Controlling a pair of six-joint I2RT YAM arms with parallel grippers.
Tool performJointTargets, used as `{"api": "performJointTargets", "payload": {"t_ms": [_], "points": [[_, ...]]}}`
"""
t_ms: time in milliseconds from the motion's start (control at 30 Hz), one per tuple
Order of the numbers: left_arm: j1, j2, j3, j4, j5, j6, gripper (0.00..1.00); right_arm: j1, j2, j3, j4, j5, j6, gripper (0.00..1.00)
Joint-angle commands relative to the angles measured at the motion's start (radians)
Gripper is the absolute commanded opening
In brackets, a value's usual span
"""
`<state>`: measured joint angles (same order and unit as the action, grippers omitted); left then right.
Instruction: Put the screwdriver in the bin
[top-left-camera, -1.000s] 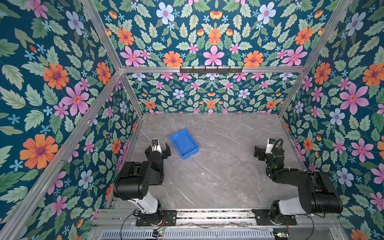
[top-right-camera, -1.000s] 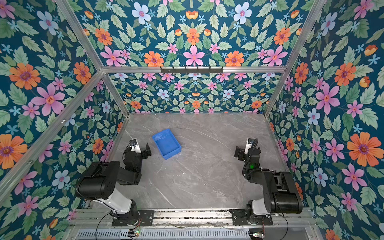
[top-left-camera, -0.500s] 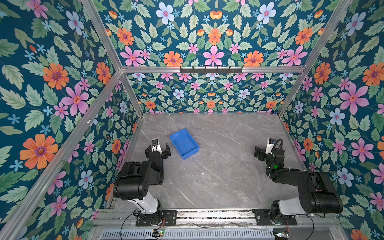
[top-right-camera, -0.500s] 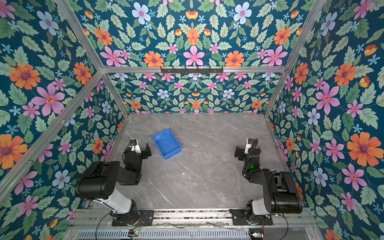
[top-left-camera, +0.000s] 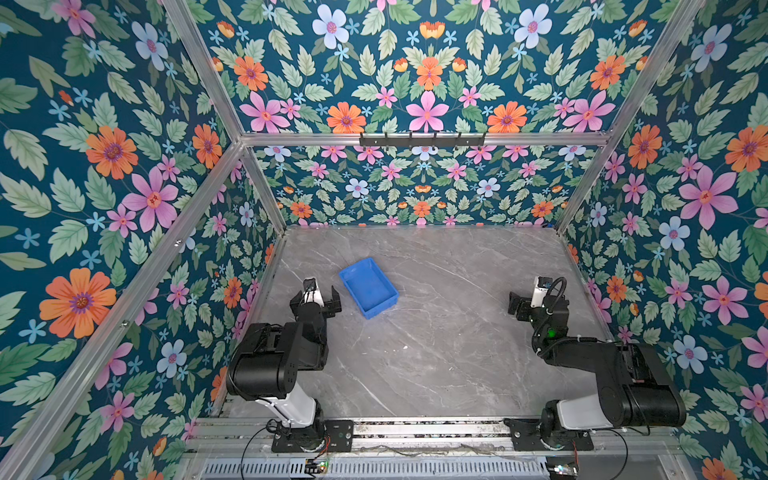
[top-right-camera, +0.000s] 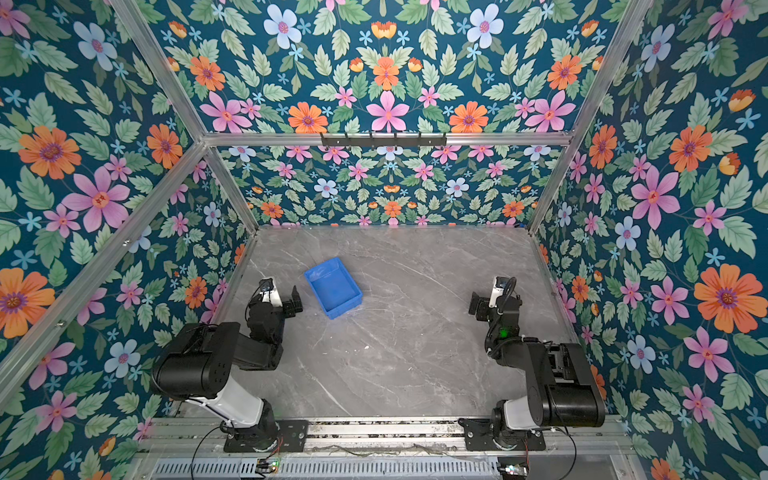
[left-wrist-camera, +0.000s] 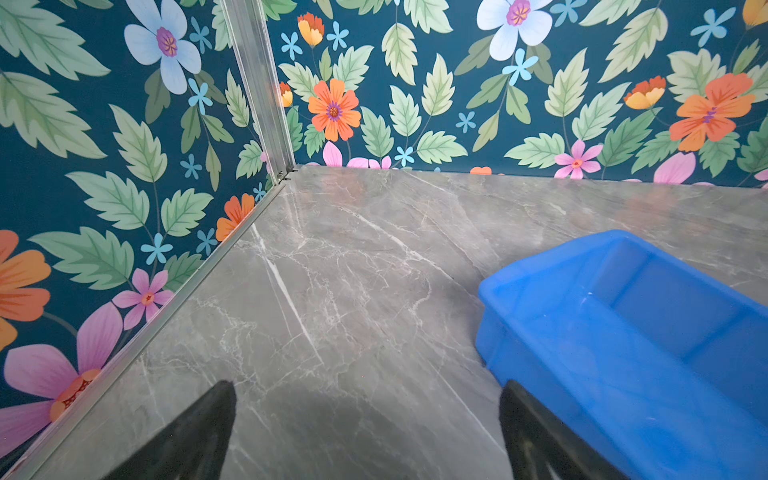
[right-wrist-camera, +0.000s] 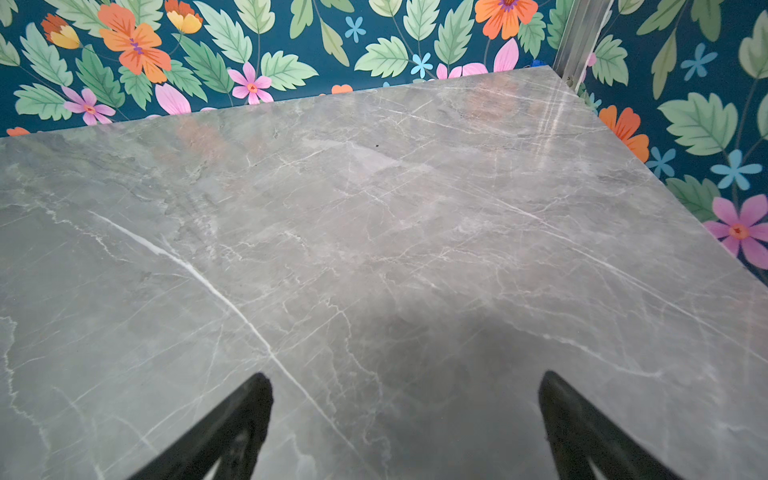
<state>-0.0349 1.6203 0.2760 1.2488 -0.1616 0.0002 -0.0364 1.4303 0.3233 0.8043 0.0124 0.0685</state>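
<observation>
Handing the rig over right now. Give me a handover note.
Left gripper: open, holding nothing, low over the table close beside the bin.
Right gripper: open, holding nothing, over bare table on the right side.
Bin: on the table left of centre, turned at an angle, nothing in it in both top views.
Screwdriver: not visible in any view, so I cannot say where it is.
Done: nothing that shows.
Left: find the screwdriver, pick it up, put it in the bin.
</observation>
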Motion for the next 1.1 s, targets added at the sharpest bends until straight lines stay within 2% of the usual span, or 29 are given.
{"api": "performJointTargets", "payload": {"t_ms": [0,133,233,633,733,867,1067], "points": [[0.0,-0.004,-0.01,0.045,-0.014,-0.005,1.0,0.001,-0.002,0.002,0.038,0.001,-0.004,0.99],[0.0,-0.041,-0.04,0.075,-0.028,-0.009,1.0,0.001,-0.027,0.009,0.009,-0.004,-0.008,0.99],[-0.003,-0.109,-0.047,0.029,-0.019,-0.004,1.0,0.001,-0.087,0.053,-0.123,-0.013,-0.013,0.99],[-0.074,-0.436,0.046,-0.392,0.086,0.117,1.0,0.001,-0.376,0.13,-0.56,-0.033,0.034,0.99],[-0.136,-0.489,0.087,-0.481,0.132,0.163,1.0,0.001,-0.455,0.162,-0.723,0.003,0.069,0.99],[-0.263,-0.522,0.149,-0.589,0.164,0.235,1.0,0.001,-0.531,0.23,-0.963,0.031,0.111,0.99],[-0.44,-0.511,0.23,-0.674,0.24,0.238,1.0,0.001,-0.636,0.288,-1.183,0.032,0.146,0.99]]}}
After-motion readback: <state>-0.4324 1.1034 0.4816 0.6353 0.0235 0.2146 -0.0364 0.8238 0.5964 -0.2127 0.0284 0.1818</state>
